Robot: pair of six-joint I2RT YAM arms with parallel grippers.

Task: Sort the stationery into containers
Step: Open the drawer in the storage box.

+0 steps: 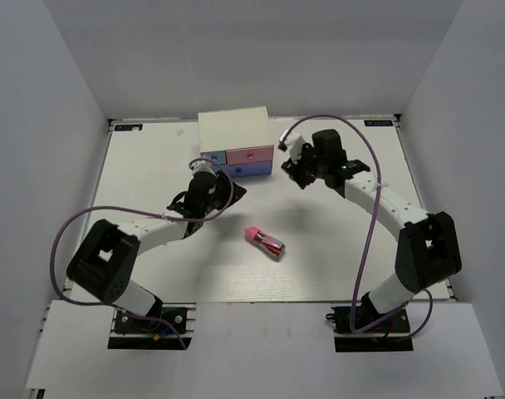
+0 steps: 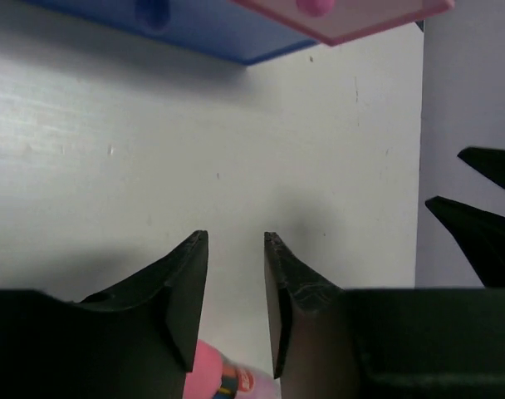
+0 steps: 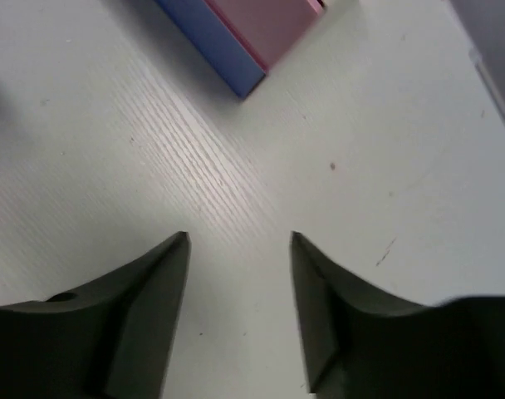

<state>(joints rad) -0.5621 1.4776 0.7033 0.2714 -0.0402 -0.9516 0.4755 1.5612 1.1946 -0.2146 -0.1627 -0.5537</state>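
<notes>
The white cabinet (image 1: 233, 131) stands at the back middle, with a light blue drawer (image 1: 211, 156), a pink drawer (image 1: 249, 155) and a darker blue drawer (image 1: 251, 170). The pink-capped dark-red tube (image 1: 266, 241) lies alone on the table in front of it. My left gripper (image 1: 232, 193) is open with a narrow gap and empty, just in front of the darker blue drawer (image 2: 194, 25); the tube's pink cap (image 2: 211, 374) shows low between its fingers. My right gripper (image 1: 296, 171) is open and empty, right of the cabinet, over bare table (image 3: 236, 166). The markers and the purple piece are out of view.
White walls enclose the table on three sides. In the left wrist view the right gripper's dark fingers (image 2: 485, 224) show at the right edge. In the right wrist view the corner of the pink drawer (image 3: 273, 25) and the blue drawer (image 3: 211, 37) sits at the top.
</notes>
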